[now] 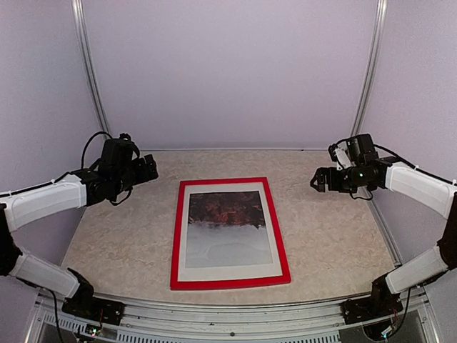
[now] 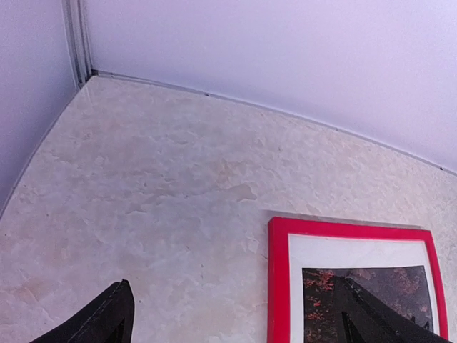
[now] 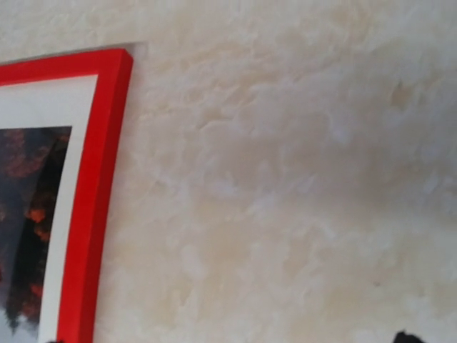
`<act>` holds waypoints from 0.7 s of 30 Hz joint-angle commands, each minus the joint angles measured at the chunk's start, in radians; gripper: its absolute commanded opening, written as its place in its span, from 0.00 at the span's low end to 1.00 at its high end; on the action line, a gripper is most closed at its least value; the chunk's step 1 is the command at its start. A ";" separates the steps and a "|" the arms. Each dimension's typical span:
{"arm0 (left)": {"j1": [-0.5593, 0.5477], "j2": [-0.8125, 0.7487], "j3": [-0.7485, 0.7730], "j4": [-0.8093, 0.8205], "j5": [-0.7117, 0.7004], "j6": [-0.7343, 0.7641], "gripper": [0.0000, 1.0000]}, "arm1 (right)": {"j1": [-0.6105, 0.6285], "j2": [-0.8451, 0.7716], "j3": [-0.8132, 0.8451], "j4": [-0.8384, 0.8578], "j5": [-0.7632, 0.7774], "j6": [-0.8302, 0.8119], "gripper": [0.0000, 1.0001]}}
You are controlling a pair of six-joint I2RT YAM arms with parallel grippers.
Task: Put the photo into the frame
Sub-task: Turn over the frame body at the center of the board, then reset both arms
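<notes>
- Your left arm [image 1: 50, 200] is hanging raised at the left side of the table [image 1: 121, 243], well apart from the frame [image 1: 230, 282]. The left jaws are standing wide open with nothing between them, which suits an arm with no grip to make.
- The frame is lying flat in the middle of the table, red face up, between the two arms. The photo [image 1: 227, 214] is sitting inside it and showing through the mat [image 1: 225, 273], with its red foliage at the far end and its mist at the near end. The task is looking done to me.
- Your right arm [image 1: 418, 184] is hanging raised at the right, also well apart from the frame. The right jaws are open.
- The top view is giving you the whole frame and both arms, but the jaws are small there.
- The left wrist view is showing both jaw tips far apart, and the frame's far left corner lying flush on the table.
- The right wrist view is showing the far right corner close up. Only a dark sliver at its bottom edge may be a jaw.
</notes>
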 commanded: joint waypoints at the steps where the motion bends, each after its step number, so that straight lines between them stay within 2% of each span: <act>1: 0.004 -0.079 0.026 -0.064 -0.070 0.082 0.96 | 0.028 -0.057 0.043 -0.008 0.136 -0.053 0.99; 9: 0.023 -0.243 0.051 -0.151 -0.046 0.154 0.99 | 0.028 -0.239 -0.026 0.080 0.203 -0.110 1.00; 17: 0.035 -0.422 -0.075 -0.027 0.021 0.216 0.99 | 0.028 -0.343 -0.078 0.123 0.238 -0.131 0.99; 21: 0.035 -0.450 -0.114 0.002 0.030 0.215 0.99 | 0.028 -0.353 -0.083 0.124 0.243 -0.134 0.99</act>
